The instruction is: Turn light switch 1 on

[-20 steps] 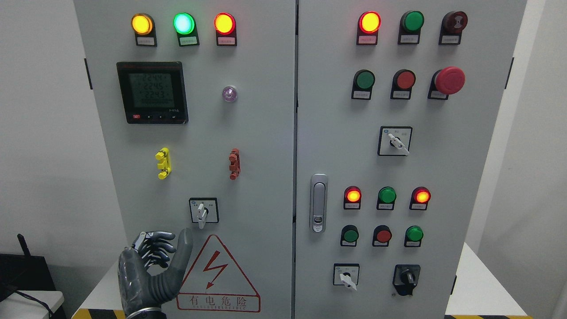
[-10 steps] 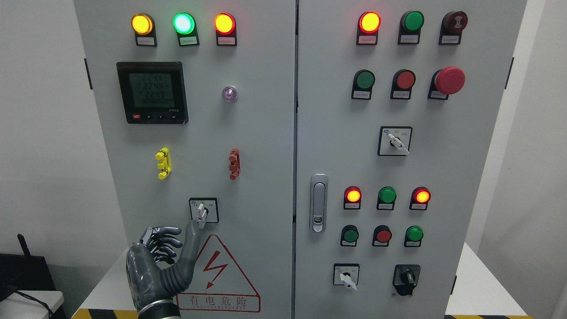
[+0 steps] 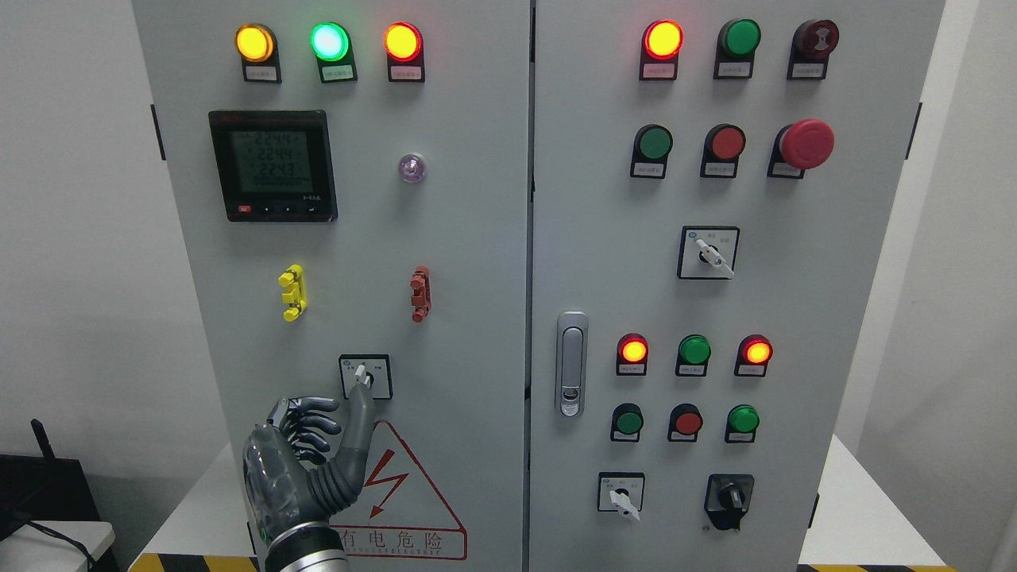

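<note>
The left hand [image 3: 306, 461], dark grey and glossy with ribbed, jointed segments, is rising from the bottom edge left of the middle. Its four fingers [image 3: 310, 417] are curling loosely sideways, holding nothing, while the thumb [image 3: 359, 417] is sticking upward, its tip touching or just overlapping the lower end of the selector switch [image 3: 364, 376]. That switch is sitting low on the left door of the cabinet [image 3: 477, 318], in a square black-framed white plate just above the red-bordered warning triangle [image 3: 393, 492]. Its small white lever is showing above the thumb, its long axis running close to upright and leaning slightly, the upper end pointing up and a little left; the lower end is hidden by the thumb. The cabinet is smooth, matte pale-grey sheet metal. Higher on the same door a yellow plastic clip [image 3: 292, 292] and a red one [image 3: 420, 294] are standing side by side, then a black meter [image 3: 272, 165] with a greenish screen, then round lamps [image 3: 327, 42] glowing amber, green and red.
</note>
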Robot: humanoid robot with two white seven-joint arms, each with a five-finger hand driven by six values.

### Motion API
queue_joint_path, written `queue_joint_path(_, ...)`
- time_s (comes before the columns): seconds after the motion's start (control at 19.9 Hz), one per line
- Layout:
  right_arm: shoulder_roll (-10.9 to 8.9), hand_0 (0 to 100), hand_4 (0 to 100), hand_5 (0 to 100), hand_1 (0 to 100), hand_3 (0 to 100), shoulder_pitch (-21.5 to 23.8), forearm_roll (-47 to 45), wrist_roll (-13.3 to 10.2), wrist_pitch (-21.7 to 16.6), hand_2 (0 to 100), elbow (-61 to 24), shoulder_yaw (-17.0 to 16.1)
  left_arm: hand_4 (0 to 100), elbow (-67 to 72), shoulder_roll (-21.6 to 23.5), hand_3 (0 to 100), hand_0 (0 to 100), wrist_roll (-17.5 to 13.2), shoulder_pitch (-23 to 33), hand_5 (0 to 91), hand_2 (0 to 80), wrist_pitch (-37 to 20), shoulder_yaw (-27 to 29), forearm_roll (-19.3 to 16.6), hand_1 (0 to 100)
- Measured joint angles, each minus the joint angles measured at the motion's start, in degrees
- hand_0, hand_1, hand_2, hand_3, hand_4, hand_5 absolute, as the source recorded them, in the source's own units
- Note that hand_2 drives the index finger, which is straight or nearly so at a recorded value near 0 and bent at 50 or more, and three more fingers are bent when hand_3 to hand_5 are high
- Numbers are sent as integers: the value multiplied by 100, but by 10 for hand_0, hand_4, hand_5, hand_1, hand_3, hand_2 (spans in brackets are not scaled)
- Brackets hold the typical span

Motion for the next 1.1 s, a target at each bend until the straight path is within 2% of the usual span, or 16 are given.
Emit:
queue_joint_path(0.45,0,120,0,0,389,0,0,0,-1,0,0,0,0,850,168,-15,779,157,135,-202,745,540,344,-120,14,429)
queue_joint_path(1.1,0,120,0,0,389,0,0,0,14,0,0,0,0,856,301,-28,784,186,182,-295,745,541,486,-205,21,406)
